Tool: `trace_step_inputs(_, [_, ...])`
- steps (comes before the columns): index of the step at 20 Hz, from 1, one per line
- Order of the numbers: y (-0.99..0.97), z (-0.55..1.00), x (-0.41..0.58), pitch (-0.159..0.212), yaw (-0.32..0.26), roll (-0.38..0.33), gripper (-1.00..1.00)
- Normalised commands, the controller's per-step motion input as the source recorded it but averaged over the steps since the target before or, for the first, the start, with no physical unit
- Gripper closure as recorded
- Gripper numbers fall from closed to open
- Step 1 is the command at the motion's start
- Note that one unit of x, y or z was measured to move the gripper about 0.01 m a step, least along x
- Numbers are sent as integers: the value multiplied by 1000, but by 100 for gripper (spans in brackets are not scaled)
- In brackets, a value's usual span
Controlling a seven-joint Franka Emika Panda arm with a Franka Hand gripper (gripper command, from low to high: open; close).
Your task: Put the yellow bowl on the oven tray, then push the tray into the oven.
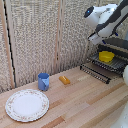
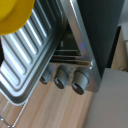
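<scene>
One bowl (image 2: pixel 14 15) fills the corner of my wrist view: bright yellow, small, round, shallow, smooth-looking. It rests on the tray (image 2: pixel 30 55), which is dark grey metal, ridged in parallel lines, with a raised rim. Judgement: the bowl is light and probably slick, so it could skate on the ridges if the tray is jerked; the tray is stiff and thin, best taken at the middle of its front rim.

My gripper's fingers are apart.

Exterior view, near to far: the tray (image 1: pixel 111 62) projects from the oven (image 1: pixel 118 46) at about 3 o'clock, the bowl (image 1: pixel 105 56) sitting on it, my arm (image 1: pixel 102 19) above at about 1 o'clock. Three knobs (image 2: pixel 64 77) line the oven's front.
</scene>
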Motion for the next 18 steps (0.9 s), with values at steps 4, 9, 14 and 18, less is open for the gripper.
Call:
trace_step_inputs(4, [85,0,26,215,176,-227,-100])
trace_step_inputs(9, [145,0,92,206,151,-229,-100])
trace_step_inputs(14, [295,-11,245,173,135,-207,-100])
trace_step_inputs(18, [466,-304,461,80,129,-182,-100])
